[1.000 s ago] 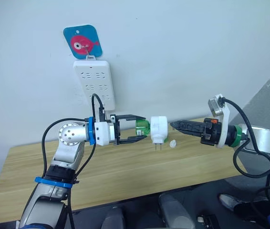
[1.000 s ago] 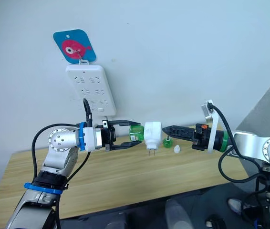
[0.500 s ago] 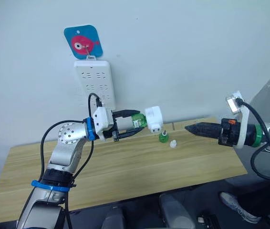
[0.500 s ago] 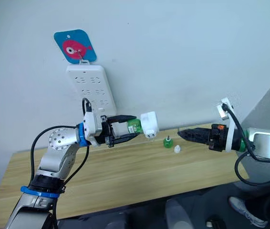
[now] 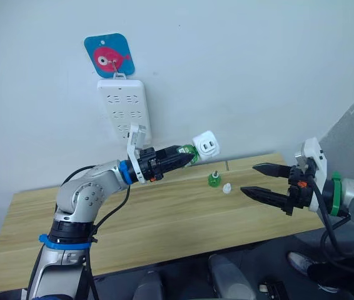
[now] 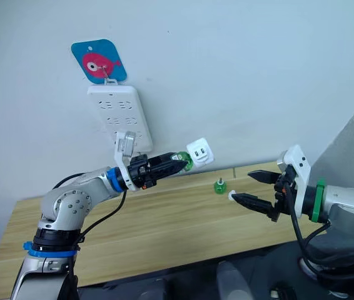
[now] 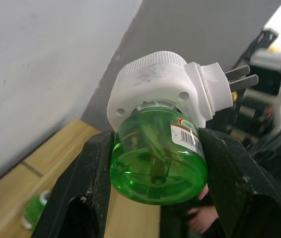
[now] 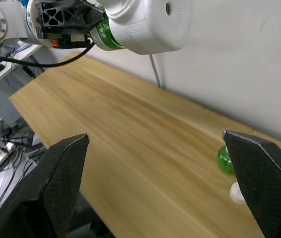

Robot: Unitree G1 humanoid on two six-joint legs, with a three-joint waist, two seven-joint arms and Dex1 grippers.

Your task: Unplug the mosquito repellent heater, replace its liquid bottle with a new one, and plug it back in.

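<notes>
pale wall behind, with a long white power strip point(image 5: 126, 110) hanging from a hook under a blue fish tag point(image 5: 109, 55), and a light wooden table point(image 5: 133, 225) running below it. we've got the mosquito repellent heater point(image 5: 206, 144) up in the air between the strip and the table, carried by our left gripper point(image 5: 176, 157), whose black fingers point(image 7: 88, 188) are clamped on the green liquid bottle point(image 7: 156, 158) screwed into the heater's underside, not on the white body itself. our right gripper point(image 5: 268, 182) hangs off to the side over the table's far end with its jaws spread wide and nothing in them. looks like the swap is done and we're on the plug-back-in bit, since a small green bottle point(image 5: 214, 179) and a little white cap point(image 5: 226, 188) sit loose on the table near the wall. to do this well we'd want the two metal prongs point(image 7: 242, 77) squared up to a free socket before pushing, and pushing through a round, slick bottle is sketchy because it could twist in the grip. the heater is smooth rounded white plastic; the bottle is glossy, see-through green with a paper label; the tabletop is matte wood grain.
</notes>
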